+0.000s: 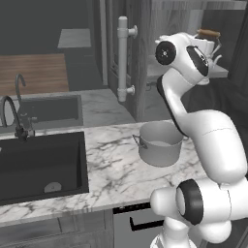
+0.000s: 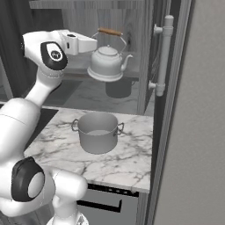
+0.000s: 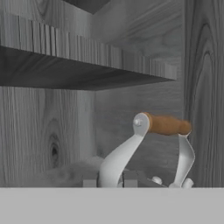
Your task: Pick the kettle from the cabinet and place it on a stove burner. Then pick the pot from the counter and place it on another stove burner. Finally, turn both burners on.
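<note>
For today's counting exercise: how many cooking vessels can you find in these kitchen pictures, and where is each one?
2. The kettle sits up in the open cabinet, beside the gripper. The pot stands on the counter below. More could be hidden behind the arm.

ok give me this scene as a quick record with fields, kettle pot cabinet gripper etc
kettle: upright, lifted off the cabinet shelf, shadow beneath it
kettle handle: arched, brown wooden piece on top
gripper: shut on the kettle's handle arm
pot: upright on the counter, untouched
cabinet door: open, white bar handle
sink: dark basin left of the pot, with faucet
task stage: kettle held, not yet on a burner
</note>
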